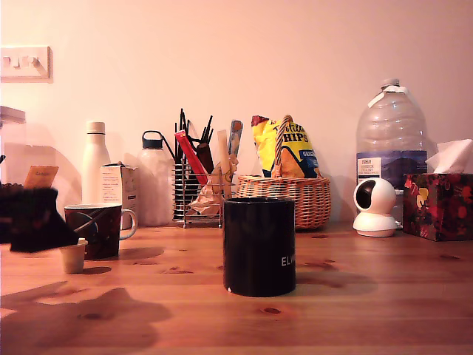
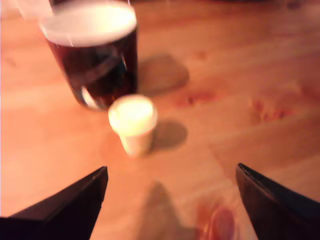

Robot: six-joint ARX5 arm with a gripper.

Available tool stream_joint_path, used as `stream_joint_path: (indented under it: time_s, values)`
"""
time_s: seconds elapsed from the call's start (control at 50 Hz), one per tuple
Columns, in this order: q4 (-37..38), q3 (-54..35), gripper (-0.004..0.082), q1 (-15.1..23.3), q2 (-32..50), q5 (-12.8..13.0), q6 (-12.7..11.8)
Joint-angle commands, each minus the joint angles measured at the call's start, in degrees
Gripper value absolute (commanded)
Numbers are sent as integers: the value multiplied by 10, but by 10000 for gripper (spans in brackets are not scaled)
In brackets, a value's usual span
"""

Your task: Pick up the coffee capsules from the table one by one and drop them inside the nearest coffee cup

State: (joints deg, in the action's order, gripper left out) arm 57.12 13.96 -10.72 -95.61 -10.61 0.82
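A cream coffee capsule (image 1: 73, 257) (image 2: 132, 122) stands upright on the wooden table, wide rim up, just in front of a dark mug with a white inside (image 1: 96, 229) (image 2: 92, 52). They look close together; whether they touch I cannot tell. My black gripper (image 1: 44, 222) (image 2: 170, 200) is at the exterior view's far left, a little above and beside the capsule. In the wrist view its two fingers (image 2: 65, 210) are spread wide, the capsule lies ahead of them, and nothing is between them. A larger black mug (image 1: 259, 246) stands mid-table.
Along the back wall stand a white bottle (image 1: 94, 163), a carton (image 1: 118, 185), a clear bottle (image 1: 155, 177), a wire utensil rack (image 1: 196, 185), a wicker basket (image 1: 284, 196) with a crisp bag, a white camera (image 1: 375, 207), a big water jug (image 1: 390, 140) and a tissue box (image 1: 437, 203).
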Motion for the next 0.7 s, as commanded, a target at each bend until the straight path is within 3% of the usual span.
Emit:
stream_joint_path:
  time_s: [0.0, 0.68]
  values:
    - [16, 14, 744, 1, -23, -5, 5]
    - [14, 130, 744, 14, -148, -19, 5]
